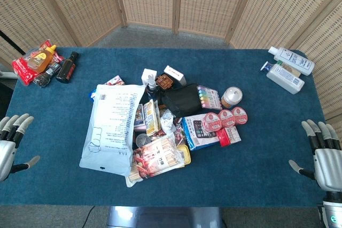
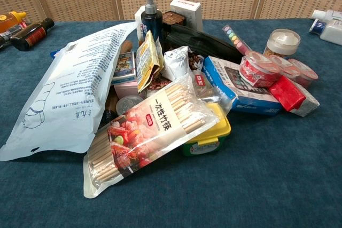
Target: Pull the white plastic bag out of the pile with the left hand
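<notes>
The white plastic bag (image 1: 110, 126) (image 2: 69, 89), printed with blue text, lies flat along the left side of the pile, its right edge tucked against the other goods. My left hand (image 1: 12, 140) hovers at the table's left front edge, fingers spread and empty, well left of the bag. At the right front edge my right hand (image 1: 323, 156) is likewise spread with nothing in it. Neither hand shows in the chest view.
The pile holds a packet of chopsticks (image 2: 147, 129), a yellow tub (image 2: 211, 137), a black pouch (image 1: 181, 100), a spray bottle (image 2: 152, 17), red-lidded cups (image 1: 224, 118) and boxes. Sauce bottles (image 1: 48, 65) lie at the far left, white lotion bottles (image 1: 288, 68) at the far right.
</notes>
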